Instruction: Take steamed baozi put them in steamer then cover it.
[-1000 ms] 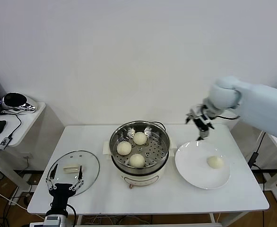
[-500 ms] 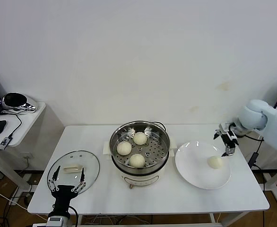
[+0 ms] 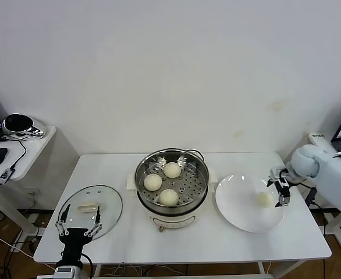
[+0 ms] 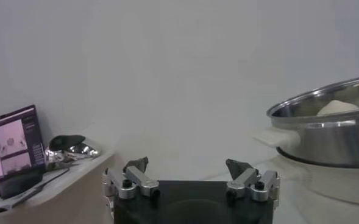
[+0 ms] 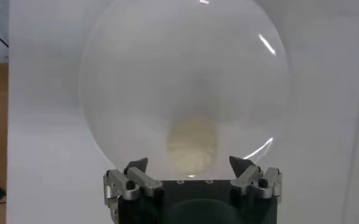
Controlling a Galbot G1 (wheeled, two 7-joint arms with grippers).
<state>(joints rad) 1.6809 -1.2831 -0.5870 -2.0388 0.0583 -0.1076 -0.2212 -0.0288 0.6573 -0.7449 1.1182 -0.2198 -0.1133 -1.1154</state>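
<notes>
The steamer point(image 3: 201, 174) stands mid-table with three steamed baozi on its perforated tray: point(image 3: 153, 182), point(image 3: 171, 170), point(image 3: 169, 197). A fourth baozi point(image 3: 264, 199) lies on the white plate point(image 3: 240, 212). My right gripper point(image 3: 280, 189) hovers open at the plate's right edge, close beside that baozi and apart from it. In the right wrist view the baozi point(image 5: 192, 143) sits just ahead of the open gripper point(image 5: 189, 164). The cover point(image 3: 109, 203), a glass lid with a cream handle point(image 3: 88, 206), lies flat at the front left. My left gripper point(image 3: 77, 225) waits open at its near edge.
A side desk point(image 3: 34, 145) at the far left carries a mouse and a shiny object. The left wrist view shows the steamer's steel wall point(image 4: 325, 137), one bun's top point(image 4: 337, 108) and a monitor point(image 4: 8, 143). Bare table lies in front of the steamer.
My right arm swung right and down, from above the table's back edge to the plate's right side beside the baozi. The left gripper barely shifted.
</notes>
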